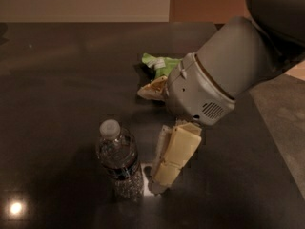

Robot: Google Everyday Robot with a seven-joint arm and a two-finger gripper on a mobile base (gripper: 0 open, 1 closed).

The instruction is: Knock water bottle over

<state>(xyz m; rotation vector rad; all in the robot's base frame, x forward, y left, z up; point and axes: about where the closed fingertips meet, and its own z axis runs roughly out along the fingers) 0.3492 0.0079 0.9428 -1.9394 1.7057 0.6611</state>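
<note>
The water bottle stands upright on the dark table, low and left of the middle. It is clear and ribbed, with a white cap and a dark label band. My gripper points down just to the right of the bottle, its cream fingertips level with the bottle's lower half and very close to it. The grey wrist reaches in from the upper right. The dark drink can is hidden behind the wrist.
A green snack bag lies behind the wrist, near the table's middle. The table's right edge borders a lighter floor. A bright light reflection sits at the lower left.
</note>
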